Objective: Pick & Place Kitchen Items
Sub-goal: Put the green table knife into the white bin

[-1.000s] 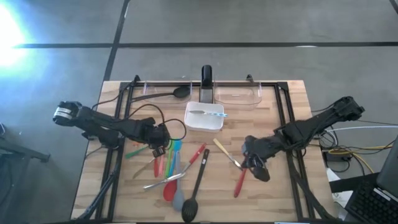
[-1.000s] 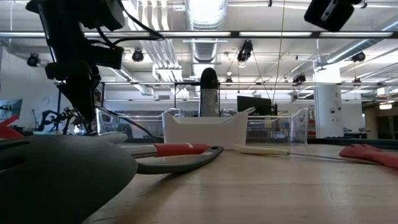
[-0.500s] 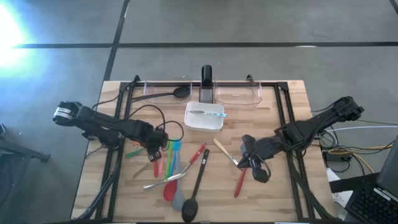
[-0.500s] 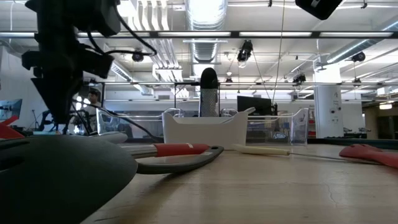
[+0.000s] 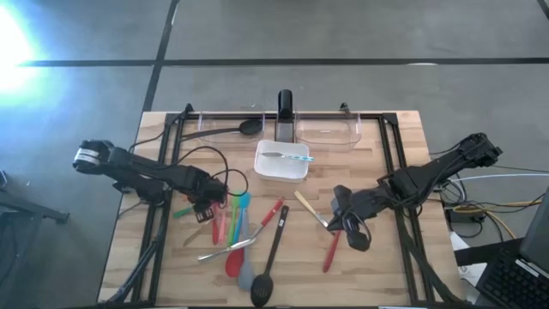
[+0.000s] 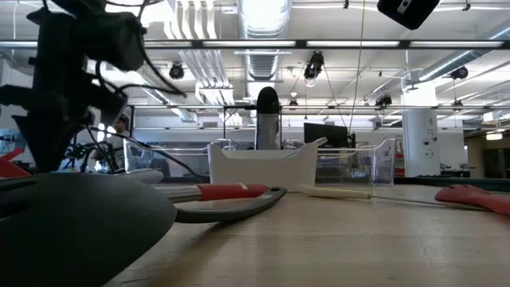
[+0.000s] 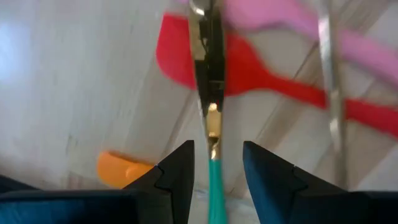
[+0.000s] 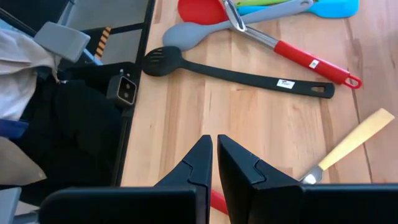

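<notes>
The left gripper (image 5: 208, 209) hangs over the near-left spread of utensils (image 5: 244, 245), jaws partly spread astride a slim teal-handled piece (image 7: 213, 186), placed so as to close on its narrow shaft; the blurred wrist view does not settle whether it touches yet. The right gripper (image 5: 350, 230) waits with fingers pressed together and empty above the red spatula (image 5: 331, 251), beside the wooden-handled fork (image 8: 346, 147).

I am working in a lab or open industrial workspace: exposed silver ducts (image 6: 263, 60) and strip lights are running across the upper frame, a monitor (image 6: 324, 134) is sitting mid-frame behind my wooden table (image 5: 360, 275), over bare concrete floor (image 5: 343, 30).
</notes>
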